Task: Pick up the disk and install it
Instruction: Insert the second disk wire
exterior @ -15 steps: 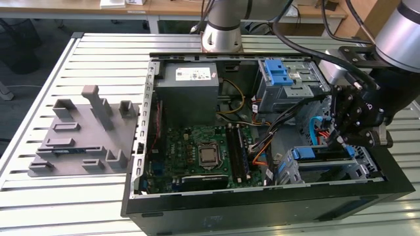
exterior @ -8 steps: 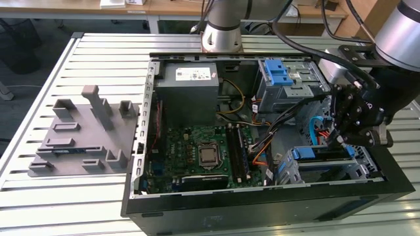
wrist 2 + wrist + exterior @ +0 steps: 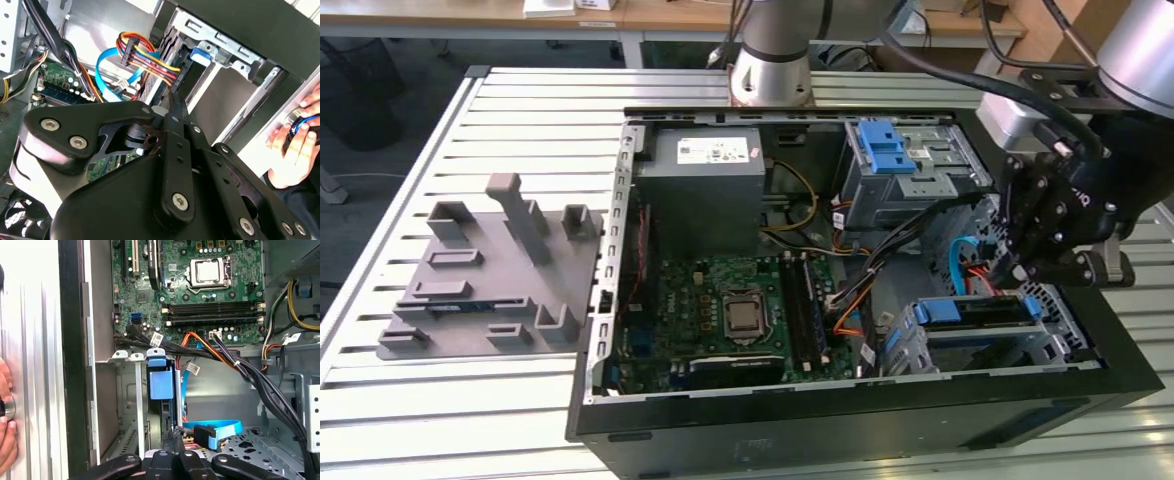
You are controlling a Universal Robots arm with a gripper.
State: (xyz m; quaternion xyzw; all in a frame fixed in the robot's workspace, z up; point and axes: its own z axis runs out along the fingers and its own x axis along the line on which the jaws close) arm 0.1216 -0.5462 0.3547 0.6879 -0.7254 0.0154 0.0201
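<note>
The disk (image 3: 974, 312) sits in the lower metal drive bay (image 3: 1041, 345) of the open computer case, near the exterior view's right. Only its blue carrier edge and a strip of grey show. In the first wrist view the disk (image 3: 161, 380) stands on edge in the bay slot, blue plastic facing the camera. My black gripper (image 3: 1007, 272) hangs just above that bay, its thin fingers pressed together with nothing between them. Their tips (image 3: 172, 436) lie close to the disk's edge. In the second wrist view the gripper (image 3: 172, 102) points toward the bay frame (image 3: 225, 52).
Blue SATA cable (image 3: 215, 432) and coloured power wires (image 3: 150, 57) lie beside the bay. An upper bay with a blue latch (image 3: 887, 150), the motherboard (image 3: 734, 310) and a grey fixture (image 3: 494, 270) are further off. A person's hand (image 3: 295, 145) rests outside the case.
</note>
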